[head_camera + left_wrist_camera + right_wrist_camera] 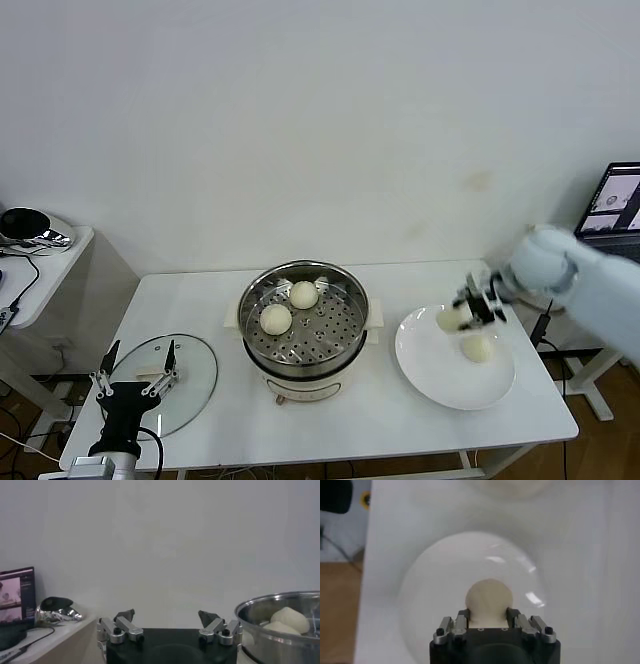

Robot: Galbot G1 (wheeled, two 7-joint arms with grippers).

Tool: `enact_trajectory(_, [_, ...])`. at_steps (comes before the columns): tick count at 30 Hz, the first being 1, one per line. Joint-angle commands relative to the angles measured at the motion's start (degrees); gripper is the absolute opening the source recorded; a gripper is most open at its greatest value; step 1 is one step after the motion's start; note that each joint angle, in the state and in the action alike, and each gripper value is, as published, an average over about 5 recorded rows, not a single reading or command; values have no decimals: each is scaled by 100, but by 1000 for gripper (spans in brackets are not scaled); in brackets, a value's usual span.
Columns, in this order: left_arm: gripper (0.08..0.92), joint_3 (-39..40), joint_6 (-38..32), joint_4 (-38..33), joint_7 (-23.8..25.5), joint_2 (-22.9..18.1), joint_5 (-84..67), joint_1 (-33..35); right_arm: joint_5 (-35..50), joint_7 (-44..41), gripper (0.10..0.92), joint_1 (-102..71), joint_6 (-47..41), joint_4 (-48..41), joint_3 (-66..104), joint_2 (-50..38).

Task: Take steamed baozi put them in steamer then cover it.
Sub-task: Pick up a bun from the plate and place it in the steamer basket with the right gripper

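The right arm reaches in from the right side of the steamer (303,318), its forearm sloping down toward the white plate (440,385) that sits on the counter (330,430) just right of the pot. The right hand (468,307) hangs over the plate's far edge, and the right wrist view shows its fingers (461,620) clenched on either side of a baozi (489,596), grasping it from both flanks. A second baozi on the plate (477,347) lies just beside the hand, on its near side.

Inside the steamer, two more buns rest on the perforated tray: one (304,294) toward the back, one (276,319) nearer the front left. All four are smooth, round and pale cream.

The left hand (138,380) hovers left of the steamer, above the cover (190,395), which lies flat on the counter close beside the pot. Its fingers (124,626) are spread wide and released, holding nothing. The cover is clear glass with a metal rim and a cream handle (148,374) under the hand.
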Motion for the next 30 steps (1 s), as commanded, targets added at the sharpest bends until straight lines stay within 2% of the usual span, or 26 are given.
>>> enact_trajectory(1, [823, -8, 0, -3, 1, 2, -11, -5, 1098, 20, 475, 2206, 47, 174, -997, 1050])
enact_trajectory(6, [823, -20, -17, 14, -4, -28, -18, -18, 1522, 318, 475, 2152, 332, 359, -1417, 1828])
enact_trajectory(9, [823, -38, -18, 17, -7, -52, -15, -28, 1416, 391, 478, 1953, 719, 307, -1594, 2268])
enact_trajectory(13, [823, -92, -16, 14, -9, -66, -26, -36, 1124, 382, 483, 1754, 1189, 175, -1829, 2838])
enact_trajectory(20, [823, -166, -30, -30, -13, -102, -63, 2, 23, 376, 484, 1352, 2031, -276, -2064, 3558])
enact_trajectory(30, [823, -211, -47, -10, -19, -160, -83, 10, -973, 365, 483, 898, 2650, -395, -2185, 3708])
